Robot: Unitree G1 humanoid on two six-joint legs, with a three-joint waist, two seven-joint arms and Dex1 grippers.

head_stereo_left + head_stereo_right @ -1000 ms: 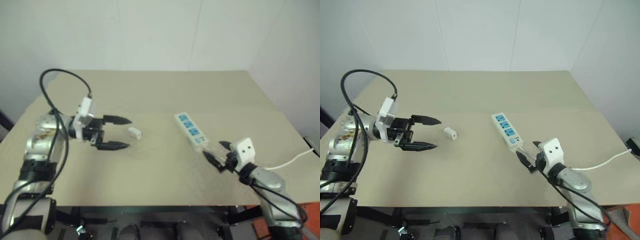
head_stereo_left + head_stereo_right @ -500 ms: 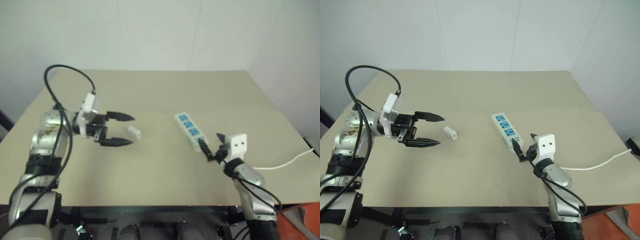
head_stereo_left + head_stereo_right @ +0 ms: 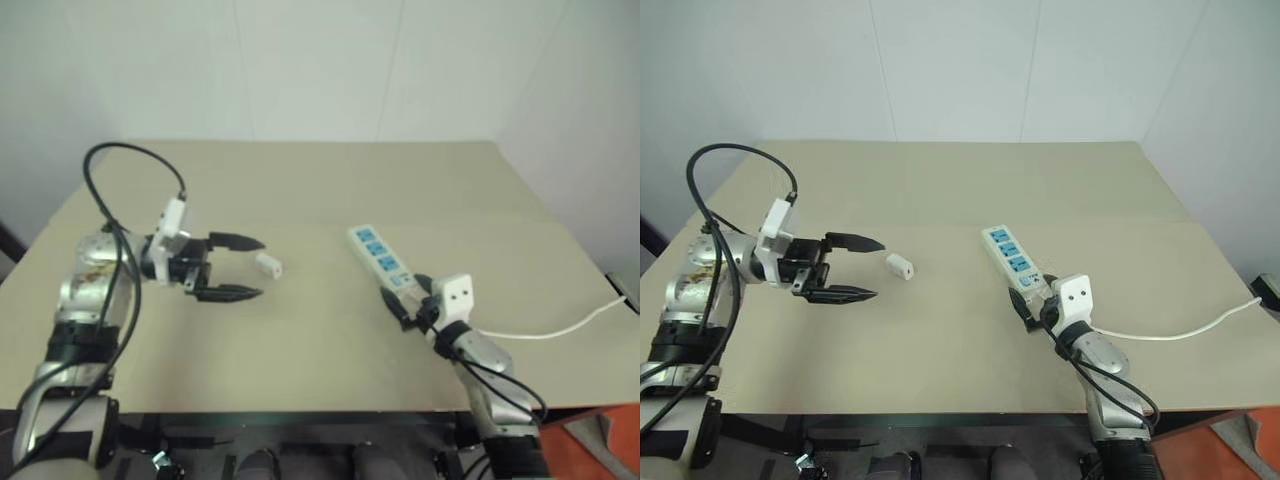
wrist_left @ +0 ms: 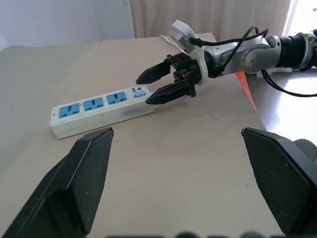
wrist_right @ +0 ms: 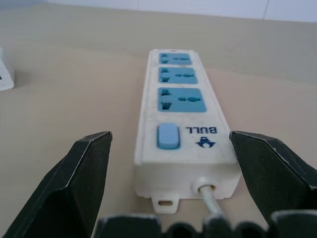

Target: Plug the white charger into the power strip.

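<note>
The white charger [image 3: 900, 265] lies on its side on the tan table [image 3: 940, 350], left of centre. My left gripper [image 3: 879, 268] hovers level and open just left of it, with the fingertips a short gap from the charger. The power strip [image 3: 1010, 257] lies at an angle right of centre, its three blue socket faces [image 5: 177, 77] up. My right gripper [image 3: 1032, 300] is open at the strip's cord end, a finger on either side of that end, and I cannot tell if it touches. The charger's edge [image 5: 4, 74] also appears in the right wrist view.
The strip's thin white cord [image 3: 1180, 330] trails off toward the table's right edge. A black cable [image 3: 715, 165] loops above my left arm. A white wall stands behind the table's far edge.
My right gripper has moved forward and left, from behind the strip's cord end to straddling it. The left gripper has stayed open beside the charger.
</note>
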